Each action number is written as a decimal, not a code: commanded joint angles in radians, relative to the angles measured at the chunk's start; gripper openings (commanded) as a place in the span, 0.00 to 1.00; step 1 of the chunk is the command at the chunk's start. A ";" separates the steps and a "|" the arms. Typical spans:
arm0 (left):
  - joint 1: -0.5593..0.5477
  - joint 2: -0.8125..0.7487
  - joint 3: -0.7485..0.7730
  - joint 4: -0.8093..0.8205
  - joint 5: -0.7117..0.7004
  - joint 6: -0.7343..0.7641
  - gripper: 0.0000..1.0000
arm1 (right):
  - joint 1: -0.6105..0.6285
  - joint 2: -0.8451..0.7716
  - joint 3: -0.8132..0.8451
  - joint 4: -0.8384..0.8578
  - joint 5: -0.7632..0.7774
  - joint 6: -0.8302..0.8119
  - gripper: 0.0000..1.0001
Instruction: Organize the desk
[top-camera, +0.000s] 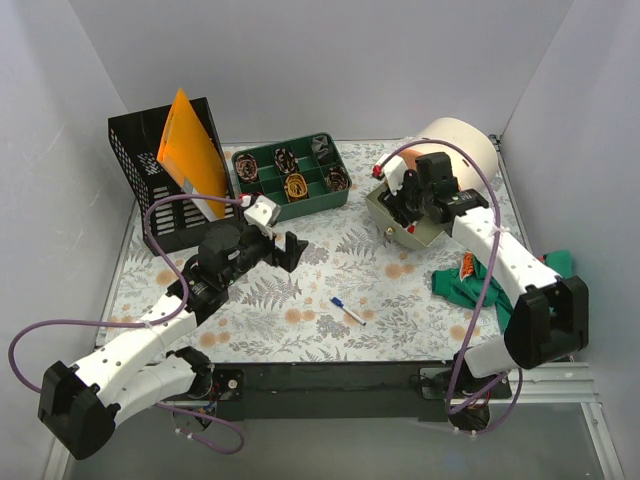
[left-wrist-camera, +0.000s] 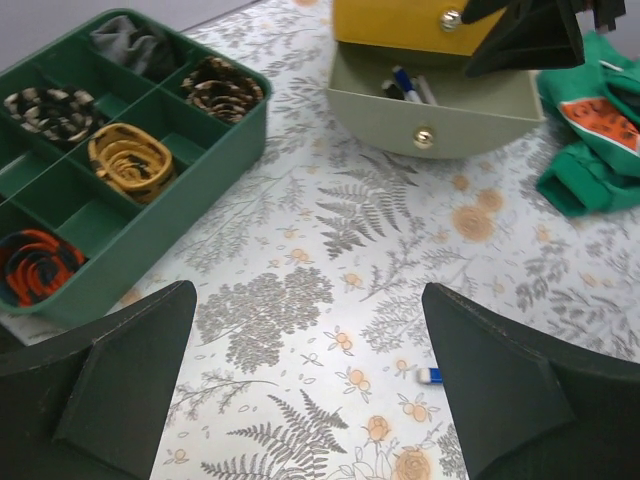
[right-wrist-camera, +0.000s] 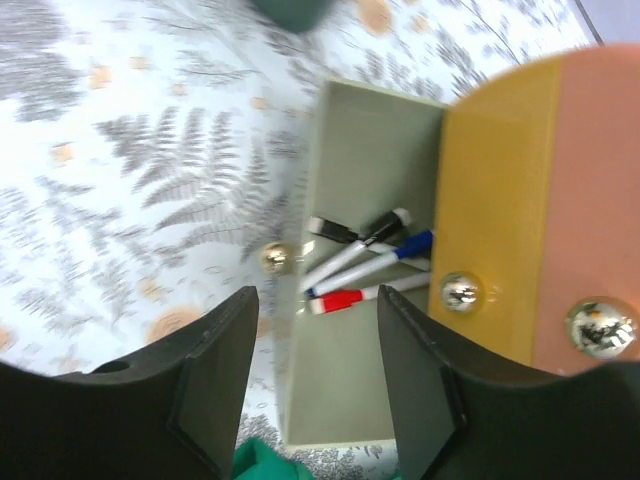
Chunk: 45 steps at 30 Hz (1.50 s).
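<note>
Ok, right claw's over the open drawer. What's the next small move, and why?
Probably lift the right claw straight up, clear of the drawer: it stands open and empty, markers lie inside, and one loose pen lies on the desk.

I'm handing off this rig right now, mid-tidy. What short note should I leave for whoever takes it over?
Left gripper: open, empty, hovering over the middle of the desk.
Right gripper: open, empty, above the pulled-out green drawer.
Done: several pens lie in that drawer.
Left: one loose pen lies on the desk; the green cloth is bunched at the desk's right side; the drawer is not yet shut.
</note>
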<state>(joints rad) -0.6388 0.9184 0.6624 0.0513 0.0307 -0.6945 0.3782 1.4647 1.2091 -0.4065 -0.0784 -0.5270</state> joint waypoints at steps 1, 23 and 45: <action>0.001 0.014 0.002 -0.019 0.187 0.052 0.98 | -0.018 -0.153 -0.072 -0.074 -0.306 -0.134 0.62; 0.001 0.157 0.040 -0.022 0.442 -0.010 0.98 | -0.271 -0.426 -0.298 -0.023 -0.840 -0.157 0.65; 0.001 0.246 0.089 -0.100 0.511 -0.046 0.98 | -0.364 -0.497 -0.457 0.101 -0.991 -0.117 0.99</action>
<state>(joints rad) -0.6388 1.1828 0.7078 -0.0124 0.5526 -0.7300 0.0189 0.9649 0.7601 -0.3107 -1.0004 -0.6106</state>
